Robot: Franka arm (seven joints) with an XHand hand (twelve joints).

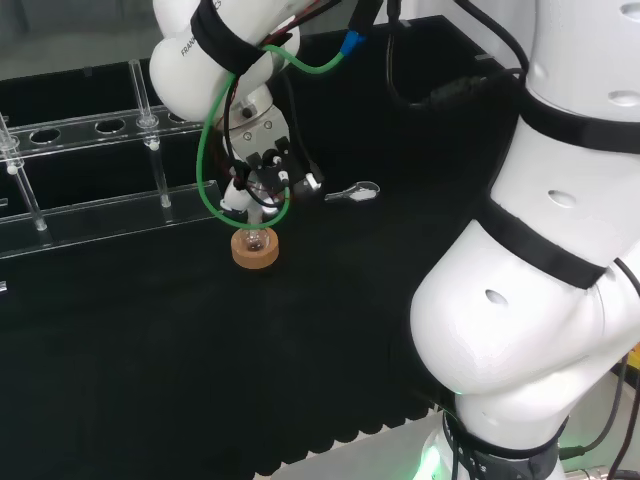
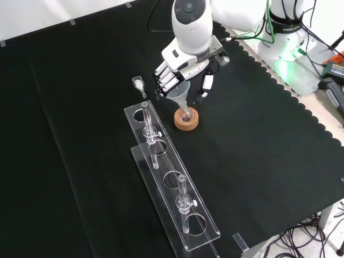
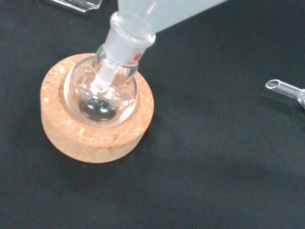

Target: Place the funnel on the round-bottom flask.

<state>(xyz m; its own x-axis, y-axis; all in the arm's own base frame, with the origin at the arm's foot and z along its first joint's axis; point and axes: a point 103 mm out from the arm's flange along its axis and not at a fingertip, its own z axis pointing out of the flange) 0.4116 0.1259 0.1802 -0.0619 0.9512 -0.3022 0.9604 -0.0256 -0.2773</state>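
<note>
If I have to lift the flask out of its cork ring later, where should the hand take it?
Probably by the neck, from above, once the funnel is out: the round-bottom flask sits upright with its bulb sunk in the cork ring, leaving only the neck clear to pinch.

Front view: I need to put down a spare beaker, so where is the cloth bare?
Bare cloth lies right of the cork ring and the racks, and across the view's left. It is crowded where the hand holds the funnel in the flask, by a small glass piece.
</note>
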